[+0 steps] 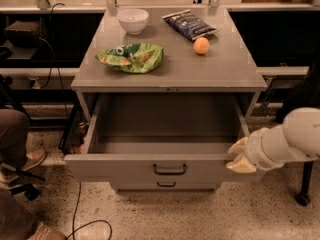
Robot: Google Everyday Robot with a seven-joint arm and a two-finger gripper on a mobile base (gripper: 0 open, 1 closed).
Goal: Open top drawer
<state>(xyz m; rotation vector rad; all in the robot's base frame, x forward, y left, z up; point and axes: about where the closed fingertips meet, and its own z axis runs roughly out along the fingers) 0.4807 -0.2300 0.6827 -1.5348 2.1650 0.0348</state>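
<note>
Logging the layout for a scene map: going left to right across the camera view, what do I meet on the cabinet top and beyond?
Green snack bag → orange → gripper, at the right end of the open top drawer front. White bowl and blue bag overlap these, so omitted.

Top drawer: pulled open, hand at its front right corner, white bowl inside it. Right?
No. The camera view shows the white bowl on the cabinet top, near its back left, not inside the top drawer. The rest holds: the drawer is pulled open, with the hand at its front right corner.
</note>
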